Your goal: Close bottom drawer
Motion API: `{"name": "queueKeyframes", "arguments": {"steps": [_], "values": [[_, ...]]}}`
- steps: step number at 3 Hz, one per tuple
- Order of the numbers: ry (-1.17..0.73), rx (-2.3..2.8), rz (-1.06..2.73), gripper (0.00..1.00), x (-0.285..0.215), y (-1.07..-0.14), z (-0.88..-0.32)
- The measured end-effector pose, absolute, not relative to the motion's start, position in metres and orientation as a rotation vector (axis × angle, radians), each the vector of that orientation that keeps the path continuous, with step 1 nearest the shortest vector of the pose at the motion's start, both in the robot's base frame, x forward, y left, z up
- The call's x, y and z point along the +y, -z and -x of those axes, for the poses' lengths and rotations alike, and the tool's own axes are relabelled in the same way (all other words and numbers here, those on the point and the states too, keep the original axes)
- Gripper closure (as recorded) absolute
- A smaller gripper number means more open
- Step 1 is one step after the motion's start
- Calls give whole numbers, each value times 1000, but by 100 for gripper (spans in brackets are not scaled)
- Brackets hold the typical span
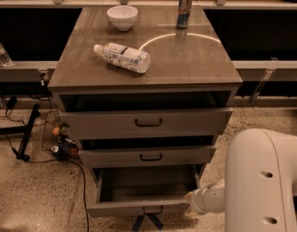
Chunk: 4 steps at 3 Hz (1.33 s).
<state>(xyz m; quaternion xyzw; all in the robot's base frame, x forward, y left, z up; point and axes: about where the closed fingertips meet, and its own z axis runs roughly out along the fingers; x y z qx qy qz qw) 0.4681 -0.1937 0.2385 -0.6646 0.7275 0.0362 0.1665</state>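
**Cabinet** (229,99): grey-taupe, three drawers stacked, all partly out.

**Counter** (191,57): the flat cabinet top, with a pale curved arc of light across it.
- Bowl (122,16): white, upright, near the back edge, left of centre.
- Can (185,3): upright at the back, right of the bowl and well apart from it.
- Bottle (123,57): clear plastic with a printed label, lying on its side towards the front left, cap end pointing left and back.

**Top drawer** (148,123): the tallest front, with a dark centre pull. It is out a little, leaving a dark gap under the counter.

**Middle drawer** (149,156): a narrower front with a dark pull, also out a little.

**Bottom drawer** (114,209): lowest in the cabinet and pulled out farthest, so its inside floor and side walls show from above. The front sits near the lower frame edge, with a small dark pull at its centre.

**Arm** (261,178): a large white housing at lower right, with a slimmer white link reaching left from it.

**End effector** (190,200): low down, at the right end of the bottom drawer's front, touching or just beside it. It is about half open; I cannot tell whether it is holding anything.

**Floor, left of the cabinet**: a wire basket (52,129) and black cables (22,134) on speckled flooring.
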Motion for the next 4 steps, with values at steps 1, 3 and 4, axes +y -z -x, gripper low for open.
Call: {"name": "queueKeyframes", "arguments": {"steps": [1, 3, 4], "values": [[-137, 2083, 1891, 76, -189, -221, -457], [-187, 2076, 1878, 100, -176, -186, -449], [-199, 2053, 1866, 100, -165, -172, -454]]}}
